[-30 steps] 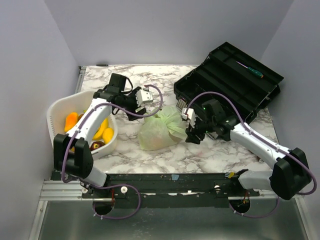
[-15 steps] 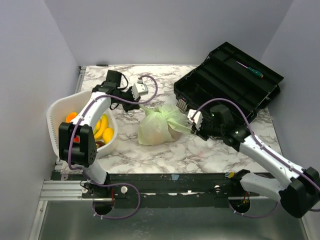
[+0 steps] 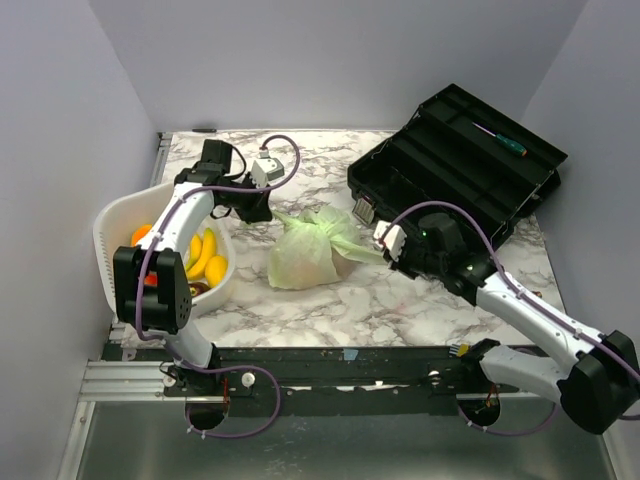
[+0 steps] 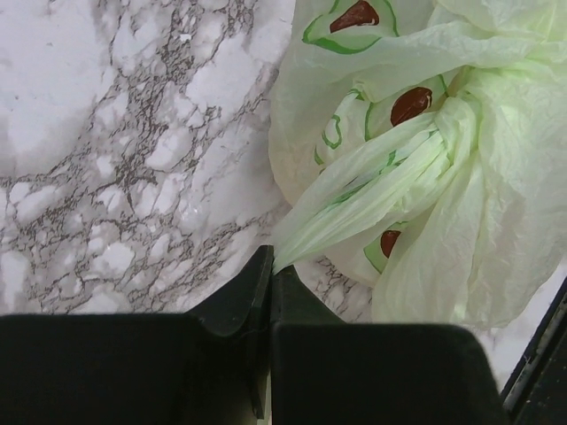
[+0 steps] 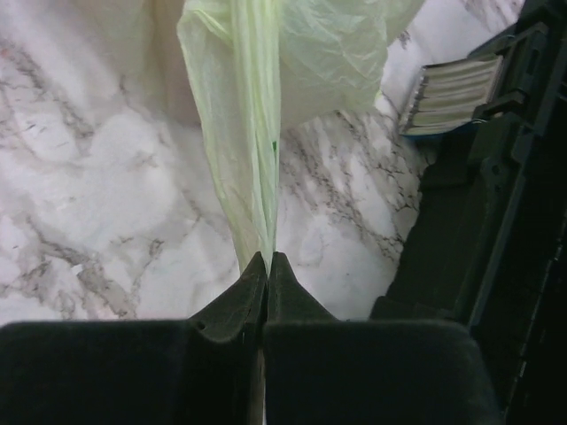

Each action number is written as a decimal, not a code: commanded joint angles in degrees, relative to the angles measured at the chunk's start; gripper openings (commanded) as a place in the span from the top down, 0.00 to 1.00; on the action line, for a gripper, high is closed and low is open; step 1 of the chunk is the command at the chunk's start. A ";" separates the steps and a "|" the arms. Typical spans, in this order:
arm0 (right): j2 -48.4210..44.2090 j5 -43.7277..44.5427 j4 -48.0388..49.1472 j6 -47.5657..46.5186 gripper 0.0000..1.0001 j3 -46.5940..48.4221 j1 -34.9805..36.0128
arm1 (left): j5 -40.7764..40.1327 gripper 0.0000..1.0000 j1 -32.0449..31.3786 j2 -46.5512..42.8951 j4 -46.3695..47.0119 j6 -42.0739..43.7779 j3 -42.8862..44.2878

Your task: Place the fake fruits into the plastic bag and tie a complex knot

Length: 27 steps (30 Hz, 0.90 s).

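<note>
The pale green plastic bag lies bulging on the marble table, its handles bunched into a knot at the top. My left gripper is shut on one stretched handle end at the bag's left. My right gripper is shut on the other handle end at the bag's right. Both ends are pulled taut, away from each other. Fake fruits, yellow, orange and dark ones, lie in the white basket. Avocado prints show on the bag.
An open black toolbox with a green-handled screwdriver stands at the back right, close to my right arm. The white basket sits at the left edge under the left arm. The grey side walls enclose the table.
Both grippers closed on the bag's handle ends and drew apart, the left toward the back left, the right toward the right. The bag shifted slightly left and its neck tightened.
</note>
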 commanded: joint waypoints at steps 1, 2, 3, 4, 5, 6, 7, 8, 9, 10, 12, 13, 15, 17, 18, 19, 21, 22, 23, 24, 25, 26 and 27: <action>4.13 11.63 -0.75 0.03 0.99 3.72 -1.00 | -9.28 1.00 5.09 -4.68 3.74 -6.06 2.08; 5.23 12.24 1.01 -0.15 0.99 4.64 -1.01 | -9.65 1.00 5.86 -5.36 3.61 -7.33 2.24; 6.28 12.78 2.58 -0.60 0.99 5.30 -1.06 | -9.72 1.00 7.37 -6.25 3.73 -7.93 1.83; 7.70 13.64 4.04 -1.07 0.99 6.01 -1.02 | -10.43 1.00 8.21 -7.57 4.30 -8.47 0.63; 9.11 15.15 5.86 -1.21 0.99 6.73 -1.01 | -11.16 1.00 8.56 -8.90 5.42 -8.78 -0.91; 10.78 15.99 7.23 -1.40 0.99 7.45 -1.08 | -11.43 1.00 8.76 -10.38 6.27 -8.76 -2.73; 12.48 16.49 8.81 -1.68 0.99 8.07 -1.17 | -11.57 1.00 8.79 -11.36 6.64 -8.65 -4.36; 13.92 16.57 10.40 -1.57 0.99 8.67 -1.18 | -11.48 1.00 8.72 -12.06 7.10 -8.95 -5.51; 15.64 16.53 11.70 -1.14 0.99 9.70 -1.19 | -11.03 1.00 8.70 -12.38 7.31 -9.50 -6.48; 17.06 16.45 12.11 -0.70 0.99 10.64 -1.18 | -10.54 1.00 8.62 -12.35 7.44 -10.24 -6.94; 20.35 15.71 12.47 1.23 0.99 13.27 -1.21 | -9.24 1.00 8.45 -11.84 7.66 -11.74 -7.53; 22.00 15.97 12.40 1.73 0.99 14.58 -1.23 | -8.70 1.00 8.12 -11.44 8.18 -12.81 -7.87; 24.59 16.56 12.17 2.74 0.99 16.69 -1.27 | -7.64 1.00 7.17 -11.17 9.71 -15.20 -8.93; 25.73 18.24 11.28 2.98 0.99 18.18 -1.27 | -7.69 1.00 5.26 -10.85 10.24 -16.17 -9.75; 25.63 18.17 10.78 3.14 0.99 18.71 -1.27 | -7.79 1.00 4.08 -10.83 10.17 -16.36 -10.08; 25.17 18.29 10.53 3.17 0.99 19.01 -1.28 | -7.75 1.00 3.40 -10.84 10.10 -16.44 -10.54; 23.86 18.71 10.40 3.38 0.99 19.60 -1.35 | -7.55 1.00 2.35 -11.27 9.49 -16.29 -11.31; 23.28 19.04 9.73 3.49 0.99 20.09 -1.40 | -7.06 1.00 2.09 -11.68 9.19 -16.40 -11.53; 22.81 19.15 9.24 3.57 0.99 20.45 -1.44 | -6.27 0.99 2.10 -12.22 8.95 -16.66 -11.70; 22.31 19.32 8.79 3.61 0.99 20.85 -1.45 | -5.90 0.96 2.11 -12.92 8.84 -17.12 -11.97; 21.92 19.37 8.56 3.65 0.99 21.09 -1.47 | -5.49 0.95 1.90 -13.44 8.76 -17.32 -12.12; 21.75 19.31 8.09 3.67 0.98 21.30 -1.47 | -5.56 0.93 1.58 -14.04 8.68 -17.42 -12.27; 21.77 18.90 7.19 3.70 0.95 21.54 -1.47 | -5.90 0.84 1.10 -14.41 8.51 -17.51 -12.22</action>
